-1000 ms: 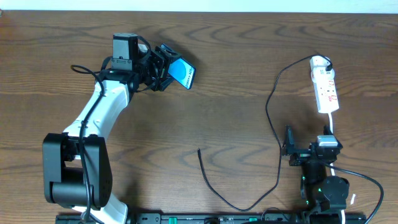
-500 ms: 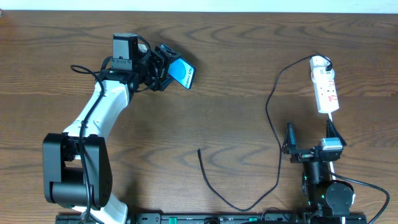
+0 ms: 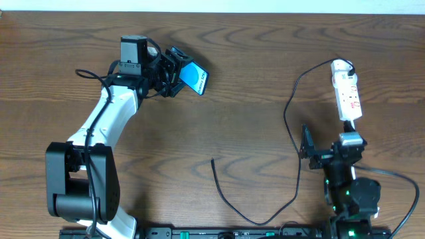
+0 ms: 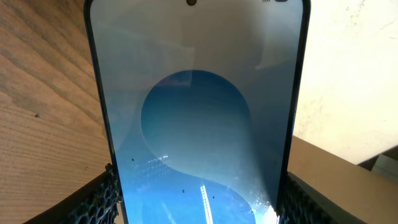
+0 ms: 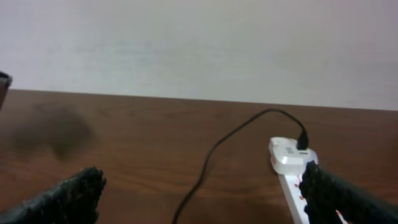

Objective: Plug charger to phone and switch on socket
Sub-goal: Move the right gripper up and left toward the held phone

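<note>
The phone (image 3: 197, 78), blue screen lit, is lifted off the table at the back left with my left gripper (image 3: 180, 74) shut on its long sides. In the left wrist view the phone (image 4: 199, 118) fills the frame between the pads (image 4: 99, 199). The socket (image 3: 347, 93) lies at the far right. The charger (image 3: 285, 113) runs from the socket's far end in a long loop to its free tip (image 3: 212, 160) mid-table. My right gripper (image 3: 327, 147) stands open just in front of the socket's near end. In the right wrist view the socket (image 5: 291, 163) and charger (image 5: 211, 155) show beyond the open right gripper (image 5: 202, 199).
The left arm's white link (image 3: 109, 116) and base (image 3: 80, 189) stand at the front left. The socket's white cord (image 3: 354, 131) runs toward my right arm's base (image 3: 352, 199). A pale wall (image 5: 199, 43) rises behind the table's far edge.
My right gripper has turned and shifted a little toward the socket's near end, staying open. The left gripper and phone have not moved.
</note>
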